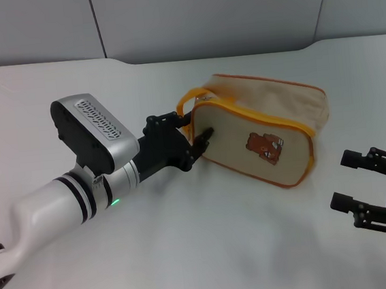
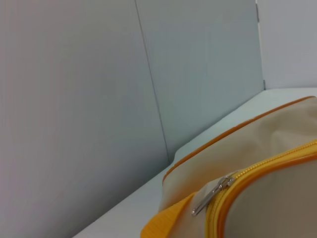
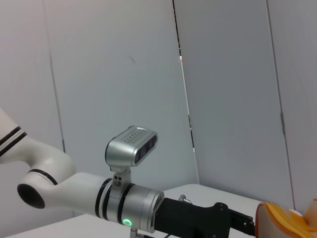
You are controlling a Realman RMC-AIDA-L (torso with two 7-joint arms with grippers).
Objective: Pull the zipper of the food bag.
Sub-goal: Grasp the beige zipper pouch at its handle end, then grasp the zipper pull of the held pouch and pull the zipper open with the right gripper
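Note:
The food bag (image 1: pixel 266 127) is a boxy beige pouch with orange piping and a brown bear patch (image 1: pixel 265 144), lying at the table's middle. Its orange loop handle (image 1: pixel 187 98) is at the left end. The orange-yellow zipper (image 1: pixel 258 115) runs along the top front edge. In the left wrist view its silver pull tab (image 2: pixel 213 194) hangs at the zip line's (image 2: pixel 270 166) end, next to the handle (image 2: pixel 166 223). My left gripper (image 1: pixel 198 125) is open at the bag's left end, one finger (image 1: pixel 205 138) against the front face. My right gripper (image 1: pixel 339 180) is open and empty, to the bag's lower right.
The white table (image 1: pixel 210 252) ends at grey wall panels (image 1: pixel 201 14) behind the bag. The left arm (image 1: pixel 93 174) stretches from the lower left toward the bag; it also shows in the right wrist view (image 3: pixel 129 203), with the bag's end (image 3: pixel 282 223) beside it.

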